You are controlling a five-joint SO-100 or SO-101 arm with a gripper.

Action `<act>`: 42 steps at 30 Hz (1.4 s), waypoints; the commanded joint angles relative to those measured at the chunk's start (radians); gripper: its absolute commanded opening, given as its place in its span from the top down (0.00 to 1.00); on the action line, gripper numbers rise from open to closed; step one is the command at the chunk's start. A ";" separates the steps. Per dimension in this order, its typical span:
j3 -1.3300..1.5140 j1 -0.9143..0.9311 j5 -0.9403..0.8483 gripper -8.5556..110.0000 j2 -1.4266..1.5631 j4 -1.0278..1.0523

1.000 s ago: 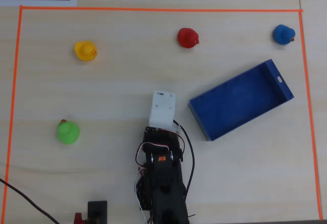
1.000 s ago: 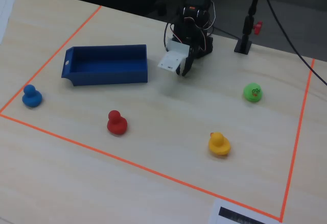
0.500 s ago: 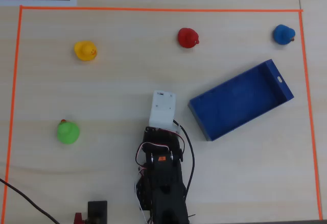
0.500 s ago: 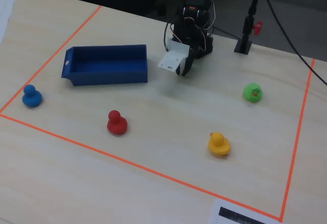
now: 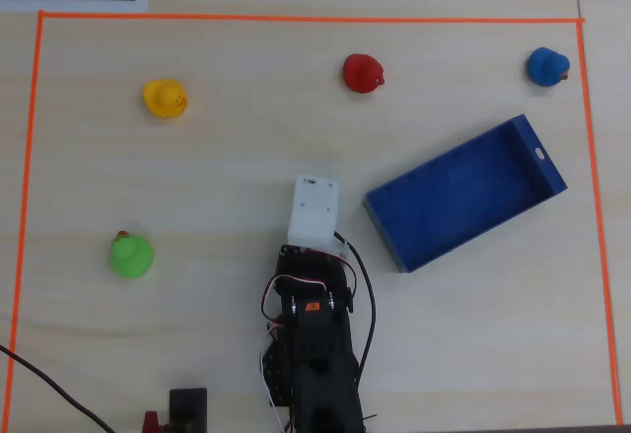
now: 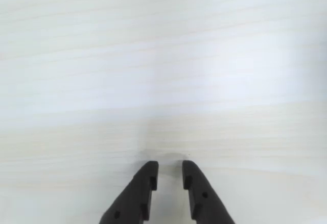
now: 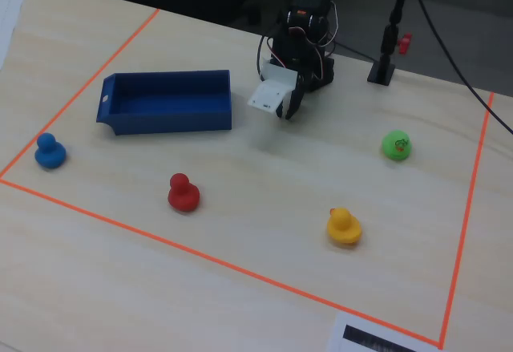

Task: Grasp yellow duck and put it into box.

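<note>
Black fingertips [image 6: 149, 175] of the pincer [image 6: 170, 174] fill the bottom of the wrist view, nearly together with a thin gap between them and nothing held, over bare pale table [image 6: 163, 71]. Far from them, the yellow duck [image 5: 165, 98] sits upright in the upper left of the overhead view, its orange beak pointing right and slightly down, body's long axis roughly along that line. That view shows the arm [image 5: 314, 334] folded back at the bottom centre, its white wrist block [image 5: 313, 213] aimed up the picture. Between arm and duck lies open tabletop, the duck well up and left of the pincer. To the right of the arm lies the blue box [image 5: 540, 153], empty, set on a diagonal.
</note>
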 commanded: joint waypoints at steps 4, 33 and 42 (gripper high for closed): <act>-0.006 0.000 0.002 0.90 0.000 0.021; -0.066 -0.012 -0.026 0.84 -0.043 -0.003; -0.801 -0.057 0.110 0.58 -0.759 -0.118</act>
